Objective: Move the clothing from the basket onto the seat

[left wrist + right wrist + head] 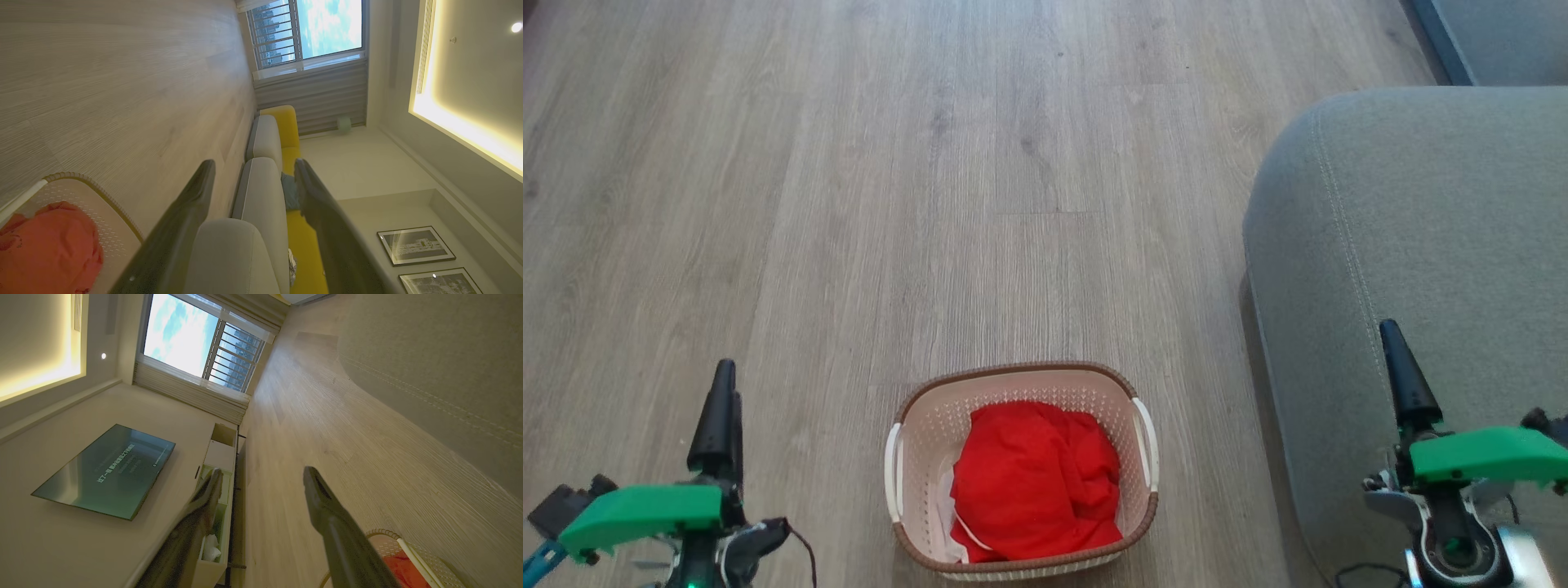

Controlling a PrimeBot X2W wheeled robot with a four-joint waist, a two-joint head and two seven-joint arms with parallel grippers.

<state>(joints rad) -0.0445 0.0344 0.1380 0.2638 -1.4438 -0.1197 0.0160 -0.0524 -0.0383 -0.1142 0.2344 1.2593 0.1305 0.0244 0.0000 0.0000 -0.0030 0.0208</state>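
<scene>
Head view: basket (1145, 510) holds red clothing (1033, 478) (heaped).

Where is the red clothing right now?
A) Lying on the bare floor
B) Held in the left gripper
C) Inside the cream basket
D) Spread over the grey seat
C: the clothing lies bunched inside the basket, which stands on the floor beside the seat.

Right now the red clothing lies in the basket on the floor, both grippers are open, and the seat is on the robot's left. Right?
No. The seat is on the robot's right, as the head view shows. The clothing does lie in the basket on the floor, and the left gripper and right gripper are open.
</scene>
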